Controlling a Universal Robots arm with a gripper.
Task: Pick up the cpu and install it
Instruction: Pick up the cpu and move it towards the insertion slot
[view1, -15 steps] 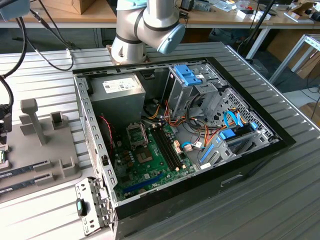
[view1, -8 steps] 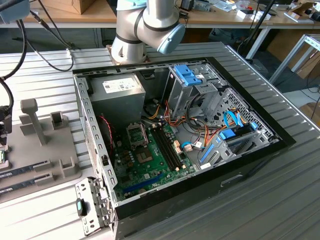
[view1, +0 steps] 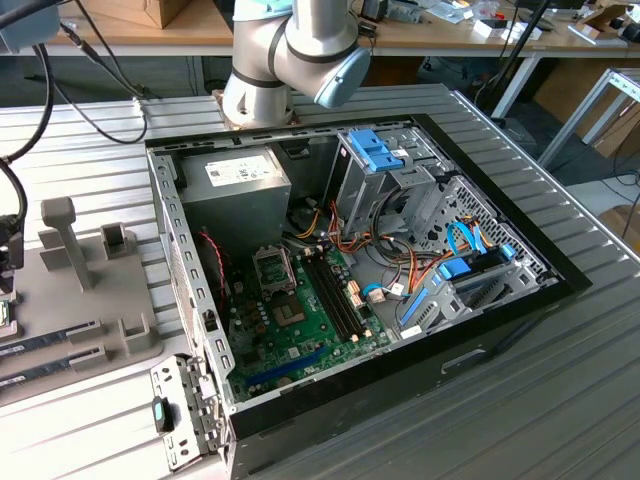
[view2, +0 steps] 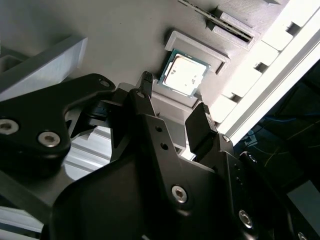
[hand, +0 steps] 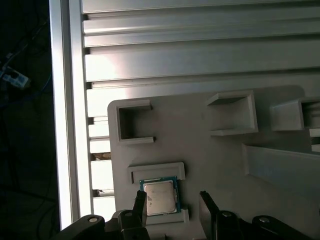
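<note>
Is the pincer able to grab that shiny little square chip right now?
Probably yes. In the first wrist view the open pincer hangs right by the cpu, which lies uncovered in its grey holder, with nothing between them.

My pincer (hand: 172, 206) hangs spread above the cpu (hand: 160, 196), the gap between my fingers (hand: 141, 210) free. Two low ridges (hand: 156, 171) of the grey fixture plate (hand: 200, 150) wall the chip on the sides my fingers do not face; a slanted block (hand: 280, 160) stands well apart.
</note>
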